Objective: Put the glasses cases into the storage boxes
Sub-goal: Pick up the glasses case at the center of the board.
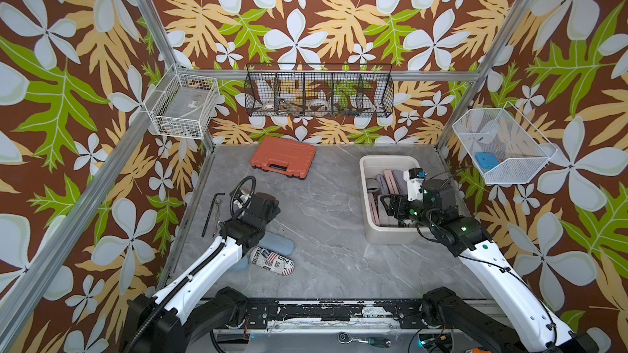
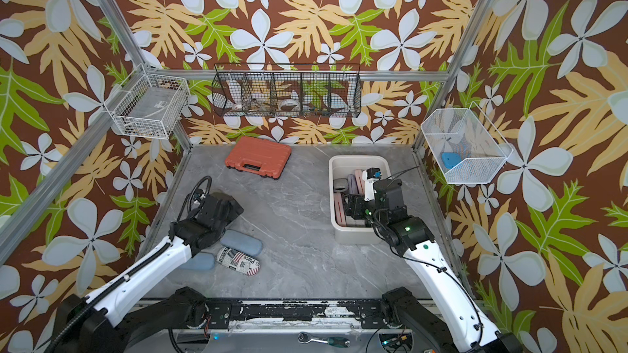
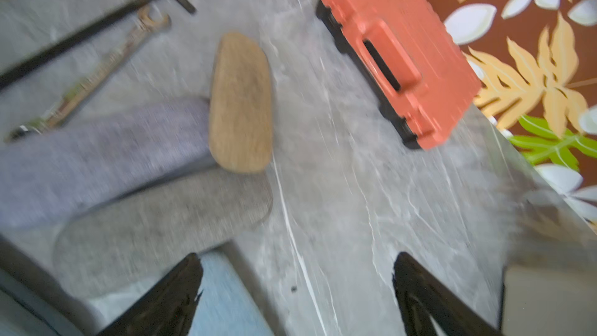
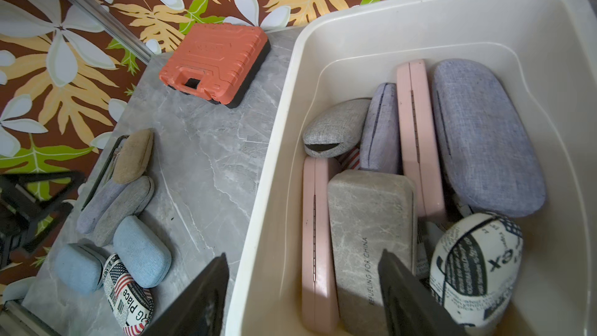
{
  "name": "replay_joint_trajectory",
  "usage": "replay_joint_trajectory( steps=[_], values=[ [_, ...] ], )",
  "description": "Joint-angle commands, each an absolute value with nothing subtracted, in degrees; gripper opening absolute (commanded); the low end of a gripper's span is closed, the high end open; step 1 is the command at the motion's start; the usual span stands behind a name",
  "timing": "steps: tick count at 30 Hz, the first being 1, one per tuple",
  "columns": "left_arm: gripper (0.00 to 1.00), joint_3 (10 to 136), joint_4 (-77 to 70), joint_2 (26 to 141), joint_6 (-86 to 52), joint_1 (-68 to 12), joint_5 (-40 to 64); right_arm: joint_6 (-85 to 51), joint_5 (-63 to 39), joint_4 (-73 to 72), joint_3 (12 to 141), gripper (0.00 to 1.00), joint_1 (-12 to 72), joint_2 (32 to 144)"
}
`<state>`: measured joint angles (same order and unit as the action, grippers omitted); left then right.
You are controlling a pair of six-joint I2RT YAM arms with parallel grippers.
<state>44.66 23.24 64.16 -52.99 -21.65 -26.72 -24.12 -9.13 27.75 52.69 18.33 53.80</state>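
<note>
your left gripper (image 3: 297, 255) is spread wide and empty, and it is the nearer arm: the blue case (image 3: 226, 298) lies on the table (image 3: 355, 189) just under it, closer to one finger. your right gripper (image 4: 303, 253), also parted, holds nothing over the storage box (image 4: 297, 92).

Right tool (image 4: 303, 255) above tub (image 1: 389, 158) rim, jaws apart, empty. Left tool (image 3: 297, 258) well apart from tub, jaws wide, empty.
</note>
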Motion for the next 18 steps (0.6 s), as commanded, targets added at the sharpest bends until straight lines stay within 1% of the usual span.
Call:
replay_joint_trajectory(
  steps=[1, 4, 7, 9, 13, 15, 18],
  values=[
    [1.00, 51.49, 26.75, 72.90, -41.78, -16.45, -27.66, -25.25, -11.20, 24.53, 52.15, 0.75, 18.36, 53.23],
    [1.00, 59.63, 29.71, 83.81, -35.97, -11.30, -26.24, -26.29, -13.22, 22.76, 51.44, 0.78, 18.41, 52.66],
    [1.00, 67.42, 32.24, 92.46, -30.93, -8.90, -23.25, -26.97, -14.85, 21.74, 50.75, 0.80, 18.45, 52.11],
    [1.00, 73.41, 36.28, 97.20, -29.65, -8.83, -25.87, -27.16, -15.13, 21.30, 50.13, 0.81, 18.54, 51.58],
    [0.99, 79.05, 39.71, 103.04, -27.55, -8.23, -22.59, -26.94, -15.53, 20.83, 49.06, 0.82, 18.54, 50.49],
    [0.97, 79.25, 40.45, 104.54, -28.48, -8.01, -24.16, -26.65, -15.38, 21.02, 48.78, 0.82, 18.54, 50.13],
    [0.96, 78.63, 40.76, 105.63, -29.40, -7.39, -23.63, -26.30, -15.53, 21.01, 48.38, 0.82, 18.54, 49.51]
  ],
)
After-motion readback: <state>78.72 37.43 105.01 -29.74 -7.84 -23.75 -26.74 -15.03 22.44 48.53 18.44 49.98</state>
